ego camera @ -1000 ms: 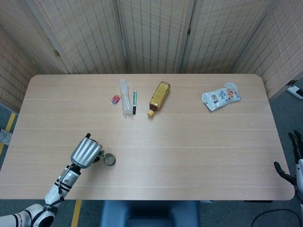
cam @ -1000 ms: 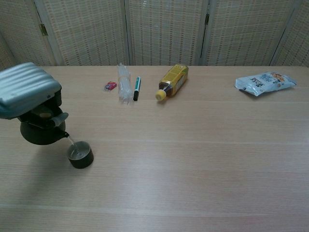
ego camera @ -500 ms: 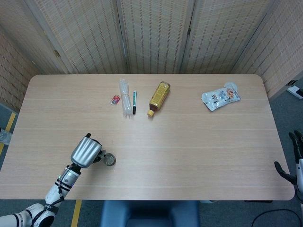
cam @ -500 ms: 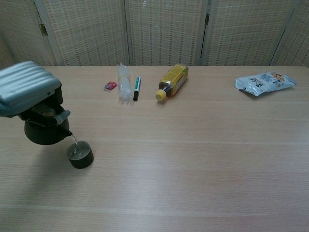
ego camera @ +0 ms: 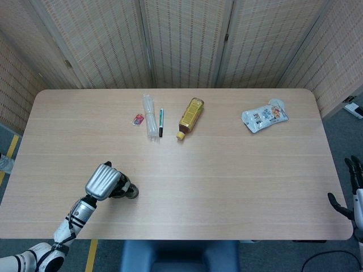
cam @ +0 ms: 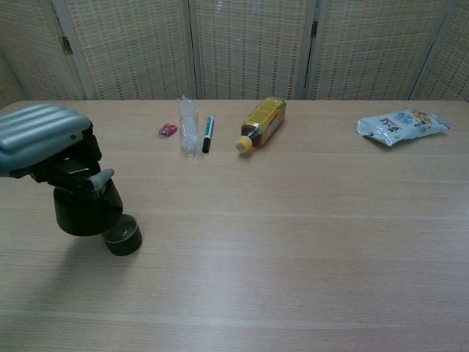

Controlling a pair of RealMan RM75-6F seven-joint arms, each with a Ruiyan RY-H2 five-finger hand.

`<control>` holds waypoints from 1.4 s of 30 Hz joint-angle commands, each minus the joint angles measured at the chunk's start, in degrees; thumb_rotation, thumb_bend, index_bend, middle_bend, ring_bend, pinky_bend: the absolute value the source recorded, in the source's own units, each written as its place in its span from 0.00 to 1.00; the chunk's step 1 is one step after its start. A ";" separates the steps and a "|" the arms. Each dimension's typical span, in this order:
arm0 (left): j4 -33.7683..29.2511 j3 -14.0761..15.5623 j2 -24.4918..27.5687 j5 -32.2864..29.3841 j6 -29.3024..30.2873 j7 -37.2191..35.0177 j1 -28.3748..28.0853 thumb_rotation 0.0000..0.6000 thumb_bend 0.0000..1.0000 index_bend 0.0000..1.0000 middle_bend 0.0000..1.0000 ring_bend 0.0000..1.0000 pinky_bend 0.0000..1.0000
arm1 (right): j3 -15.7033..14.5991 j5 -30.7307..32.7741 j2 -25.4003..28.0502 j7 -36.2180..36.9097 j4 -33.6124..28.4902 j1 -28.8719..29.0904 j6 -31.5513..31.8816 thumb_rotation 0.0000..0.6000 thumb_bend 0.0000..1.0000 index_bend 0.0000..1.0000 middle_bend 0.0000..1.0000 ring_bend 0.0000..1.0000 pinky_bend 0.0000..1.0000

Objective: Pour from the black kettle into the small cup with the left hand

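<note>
Left hand [cam: 37, 139] gripping black kettle [cam: 84, 209], seemingly upright

I see a black kettle [cam: 84, 212] under my silver ribbed left hand [cam: 40, 139], a dark small cup [cam: 122, 238], and a pale woodgrain table [cam: 293, 220].

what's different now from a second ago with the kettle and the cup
The left hand still holds the black kettle but has tipped it back upright and moved it closer to the small cup; the thin stream seen earlier has stopped. The cup, bottle, pen and snack bag stayed where they were, as did the right hand off the table edge.
</note>
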 commanded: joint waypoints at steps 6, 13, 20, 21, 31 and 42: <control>2.61 -2.97 0.76 -1.81 -0.85 -13.47 -0.80 0.67 0.58 1.00 1.00 0.95 0.52 | 0.12 0.29 0.09 -0.30 -0.18 0.14 -0.31 1.00 0.29 0.00 0.09 0.21 0.01; 4.73 -5.91 0.88 -5.46 -3.26 -21.53 -1.91 0.33 0.31 1.00 1.00 0.95 0.43 | 0.14 0.42 0.02 -0.33 -0.13 0.30 -0.61 1.00 0.29 0.00 0.09 0.21 0.01; 7.81 -6.60 0.03 -6.98 -4.86 -22.45 -2.93 0.00 0.24 1.00 1.00 0.94 0.10 | 0.15 0.54 0.04 0.05 0.08 0.25 -0.63 1.00 0.29 0.00 0.09 0.21 0.01; 8.39 -6.71 -0.23 -7.46 -5.23 -22.11 -3.12 0.00 0.23 1.00 1.00 0.94 0.09 | 0.15 0.56 0.02 0.11 0.11 0.23 -0.60 1.00 0.29 0.00 0.09 0.21 0.01; 15.10 -7.26 -3.44 -10.67 -8.23 -19.20 -4.98 0.00 0.23 1.00 1.00 0.92 0.05 | 0.08 0.72 -0.05 0.40 0.44 0.03 -0.50 1.00 0.29 0.00 0.09 0.21 0.01; 24.69 -6.69 -7.66 -11.15 -10.25 -18.06 -6.72 0.00 0.23 1.00 1.00 0.90 0.01 | 0.03 1.07 -0.19 0.46 0.61 0.04 -0.94 1.00 0.29 0.00 0.09 0.21 0.01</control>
